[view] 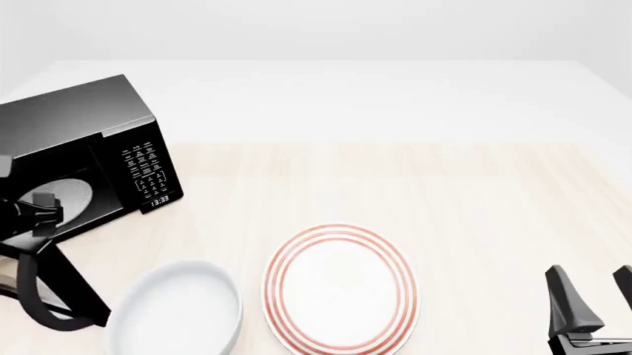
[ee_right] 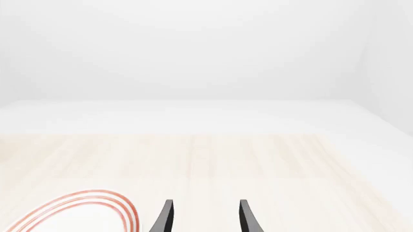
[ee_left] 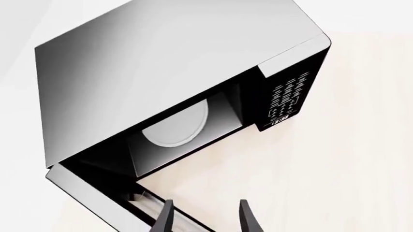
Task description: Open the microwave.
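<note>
Microwave (view: 94, 148) sits far left on the table (view: 445, 192), door (ee_left: 96, 193) swung wide, turntable (ee_left: 177, 123) showing. My left gripper (ee_left: 203, 217) spreads empty beside the door; my right gripper (view: 593, 299) rests spread, out of play.

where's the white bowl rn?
Front view: the white bowl sits near the table's front edge on the left, just left of the red-ringed plate and in front of the open microwave.

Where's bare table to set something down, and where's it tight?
Free: the wood right of the striped plate up to the right gripper, and the strip beyond it, right of the microwave. Tight: front-left, where the white bowl, open door and left arm bunch.
</note>
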